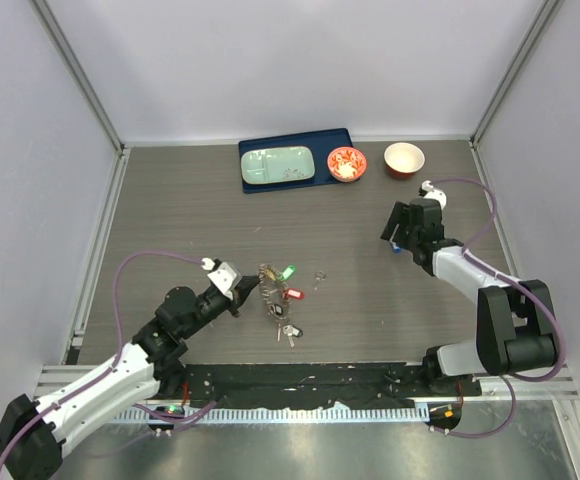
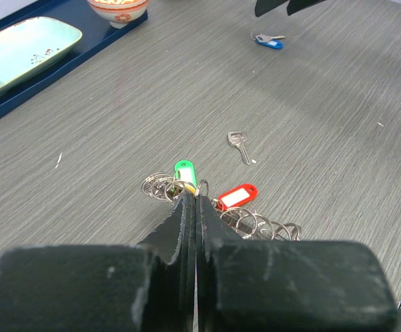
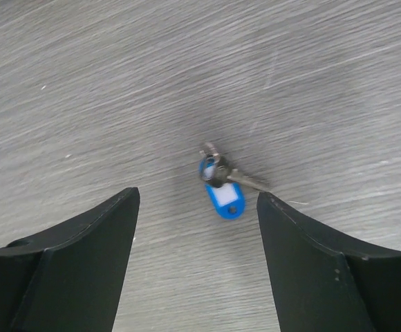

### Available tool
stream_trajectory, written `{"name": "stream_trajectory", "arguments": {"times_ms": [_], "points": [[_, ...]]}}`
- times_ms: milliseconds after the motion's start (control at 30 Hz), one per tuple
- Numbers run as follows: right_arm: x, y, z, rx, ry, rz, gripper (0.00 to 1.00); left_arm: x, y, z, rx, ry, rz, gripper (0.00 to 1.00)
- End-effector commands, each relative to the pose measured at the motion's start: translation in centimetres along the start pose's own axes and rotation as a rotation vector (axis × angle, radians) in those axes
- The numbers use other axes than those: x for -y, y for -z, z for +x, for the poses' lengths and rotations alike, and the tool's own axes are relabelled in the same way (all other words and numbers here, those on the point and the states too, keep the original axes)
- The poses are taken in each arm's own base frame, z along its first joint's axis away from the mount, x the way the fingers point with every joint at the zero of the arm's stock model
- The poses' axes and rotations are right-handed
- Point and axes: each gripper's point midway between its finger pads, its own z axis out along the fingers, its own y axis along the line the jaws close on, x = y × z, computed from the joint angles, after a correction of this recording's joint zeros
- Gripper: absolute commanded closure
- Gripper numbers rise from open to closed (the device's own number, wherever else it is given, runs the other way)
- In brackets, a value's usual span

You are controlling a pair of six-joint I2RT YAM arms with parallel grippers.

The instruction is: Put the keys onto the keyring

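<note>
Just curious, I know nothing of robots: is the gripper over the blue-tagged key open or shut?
Open. The right gripper has its fingers wide apart, and the blue-tagged key lies loose between them, untouched.

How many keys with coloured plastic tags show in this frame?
3. A green tag and a red tag lie in the bunch at the tip of the left claw; a blue tag lies below the open right claw. More may be hidden in the bunch.

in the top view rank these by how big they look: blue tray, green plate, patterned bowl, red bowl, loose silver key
1. blue tray
2. pale green plate, lying on the tray
3. patterned bowl and red bowl: these look alike, so no ranking between them
4. loose silver key, by far the smallest
</note>
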Motion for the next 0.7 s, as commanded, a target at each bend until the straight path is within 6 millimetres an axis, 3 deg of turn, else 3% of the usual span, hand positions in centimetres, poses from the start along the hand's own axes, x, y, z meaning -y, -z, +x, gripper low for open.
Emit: {"name": "stream_trajectory", "arguments": {"times_ms": [0,167,200,267,300,433,533,667], "points": [[-5.4,0.7,-1.7,0.021,0.032,-0.283,0.28,0.9,-0.3,-1.0,0.055,-0.019,0.052,1.00],[-11.7,4.0,0.9,0.001,0.166,-0.572,0.32,1.5,-1.0,-1.1,0.043,-0.055,0.101,1.00],[-13.8,5.3,2.1,-0.006,0.221,-0.640,0.32,1.5,-1.2,-1.1,0.033,-0.060,0.105,1.00],[-15.7,7.0,2.7,0.012,0.275,-0.728,0.31,1.6,-1.6,-0.8,-0.008,-0.049,0.113,1.00],[-17.5,8.8,4.0,-0.008,0.315,-0.829,0.31,1.8,-1.7,-0.8,-0.014,-0.038,0.119,1.00],[-19.7,11.4,5.7,0.002,0.391,-0.919,0.31,2.0,-1.6,0.2,-0.059,0.059,0.105,1.00],[-20.3,12.6,7.0,-0.017,0.384,-0.966,0.32,1.5,-1.0,1.5,-0.125,0.165,0.045,1.00],[-20.0,12.7,8.9,-0.039,0.399,-0.974,0.31,1.5,0.1,3.4,-0.196,0.298,-0.016,1.00]]}}
